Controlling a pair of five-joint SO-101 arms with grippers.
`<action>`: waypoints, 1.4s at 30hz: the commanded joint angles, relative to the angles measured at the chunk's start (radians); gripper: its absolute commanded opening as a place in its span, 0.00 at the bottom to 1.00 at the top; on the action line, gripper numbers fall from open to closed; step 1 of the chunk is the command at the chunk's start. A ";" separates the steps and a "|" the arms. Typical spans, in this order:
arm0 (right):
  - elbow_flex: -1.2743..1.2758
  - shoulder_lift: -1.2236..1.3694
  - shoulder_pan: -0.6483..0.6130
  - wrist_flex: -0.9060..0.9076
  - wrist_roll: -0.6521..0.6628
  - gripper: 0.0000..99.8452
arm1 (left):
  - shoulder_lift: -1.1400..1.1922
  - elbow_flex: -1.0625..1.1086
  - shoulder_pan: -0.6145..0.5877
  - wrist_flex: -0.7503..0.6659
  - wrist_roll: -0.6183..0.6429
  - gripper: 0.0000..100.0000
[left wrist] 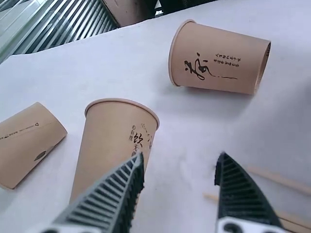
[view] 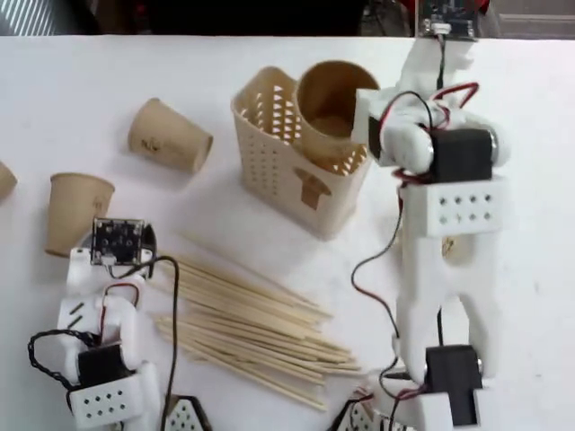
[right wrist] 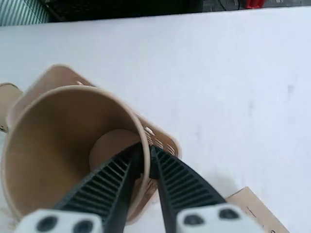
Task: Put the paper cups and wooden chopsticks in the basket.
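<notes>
Paper cup (right wrist: 53, 141), rim pinched between right fingers (right wrist: 108, 184), over basket (view: 278, 171)

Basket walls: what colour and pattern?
Cream basket, walls perforated with rows of small holes, triangular slots near the rim. Clearest in the high view.

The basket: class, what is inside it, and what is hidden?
One paper cup, mouth open, is held over the basket, its rim pinched by the right gripper. The cup hides the basket floor, so anything beneath cannot be seen.

Likely robotics lab: white table (view: 81, 72), bare circuit board (view: 446, 21), loose wiring (view: 356, 269), slatted blinds (left wrist: 58, 24).
</notes>
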 commanded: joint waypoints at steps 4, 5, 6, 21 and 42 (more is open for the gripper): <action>-0.037 0.077 -0.004 0.015 0.009 0.02 | -0.008 0.000 0.013 0.002 0.008 0.24; -0.037 0.081 -0.004 0.015 0.009 0.03 | -0.008 0.000 0.013 0.002 0.008 0.24; -0.035 0.079 -0.004 0.015 0.009 0.05 | -0.008 0.000 0.013 0.002 0.008 0.24; -0.029 -0.277 0.028 0.214 0.526 0.09 | -0.008 0.000 0.013 0.002 0.008 0.24; 1.540 -1.221 0.680 -0.289 1.967 0.26 | -0.008 0.000 0.013 0.002 0.008 0.24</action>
